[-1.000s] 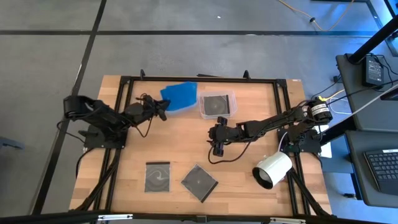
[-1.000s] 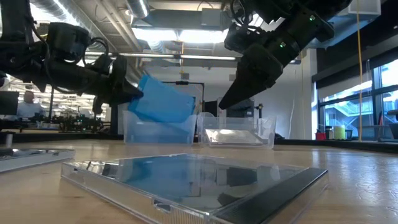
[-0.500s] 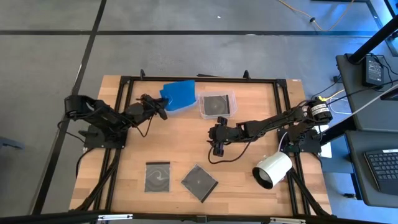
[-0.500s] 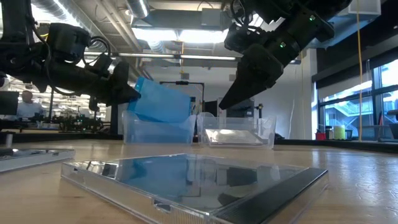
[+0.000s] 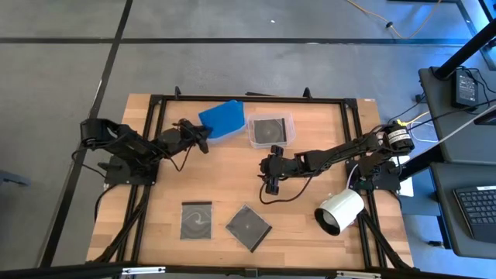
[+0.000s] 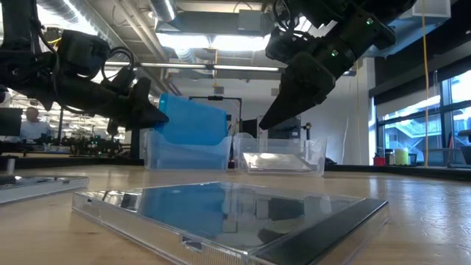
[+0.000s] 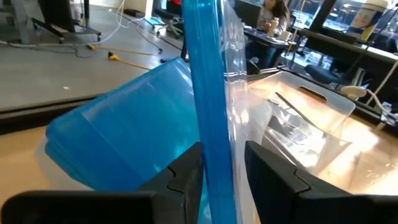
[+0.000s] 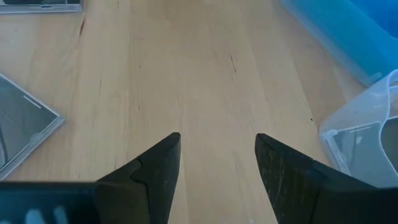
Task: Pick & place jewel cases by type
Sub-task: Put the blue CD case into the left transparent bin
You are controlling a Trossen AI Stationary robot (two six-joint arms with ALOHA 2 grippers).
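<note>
Blue jewel case (image 5: 223, 120) now lower over left tub (image 6: 188, 153), left fingers (image 7: 186, 177) loosening; right fingers (image 8: 158, 165) apart, empty; no legible writing.

We see open wood across the middle of the table (image 5: 225, 174), free for passing. At the far edge two clear tubs (image 5: 270, 131) block the way, a blue jewel case (image 5: 223, 120) tilted over the left one. Two dark cases (image 5: 248, 227) lie near, and a white cylinder (image 5: 339, 211) sits near right.

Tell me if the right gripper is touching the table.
Apart. The low view shows the right gripper hanging well above the table, with the room visible beneath its fingers.
</note>
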